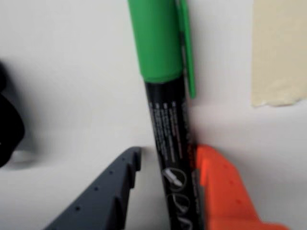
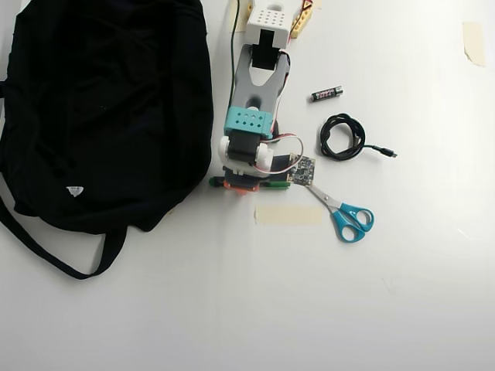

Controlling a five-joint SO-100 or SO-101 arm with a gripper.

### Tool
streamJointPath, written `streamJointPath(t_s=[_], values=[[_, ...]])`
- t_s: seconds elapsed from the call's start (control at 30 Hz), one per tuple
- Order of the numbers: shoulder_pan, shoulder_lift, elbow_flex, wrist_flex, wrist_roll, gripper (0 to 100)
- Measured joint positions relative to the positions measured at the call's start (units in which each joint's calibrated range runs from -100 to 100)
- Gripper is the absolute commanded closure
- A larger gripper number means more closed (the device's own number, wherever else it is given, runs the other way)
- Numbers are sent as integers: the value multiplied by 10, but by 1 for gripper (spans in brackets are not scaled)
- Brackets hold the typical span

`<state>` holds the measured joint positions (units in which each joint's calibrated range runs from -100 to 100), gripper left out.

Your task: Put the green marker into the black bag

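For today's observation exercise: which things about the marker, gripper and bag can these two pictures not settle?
- Green marker: print blurred in wrist view; mostly under the arm overhead.
- Gripper: grip unclear; orange finger touches, grey one apart.
- Black bag: opening indistinguishable, top cut off overhead.

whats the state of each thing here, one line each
green marker: capped, lying flat on the table between the gripper's fingers
gripper: mostly closed, the orange finger against the marker's barrel, the grey finger apart from it
black bag: lying flat, strap trailing toward the bottom of the overhead view
scissors: blades closed, flat on the table
cable: coiled, plug end loose
battery: lying on its side
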<state>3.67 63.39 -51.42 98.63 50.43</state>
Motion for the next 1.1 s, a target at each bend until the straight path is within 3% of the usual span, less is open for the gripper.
streamJointPath(t_s=[0.63,0.83,1.1], values=[[0,0,0,0,0,86],[0,0,0,0,-11,94],[-1,0,0,0,-13,95]])
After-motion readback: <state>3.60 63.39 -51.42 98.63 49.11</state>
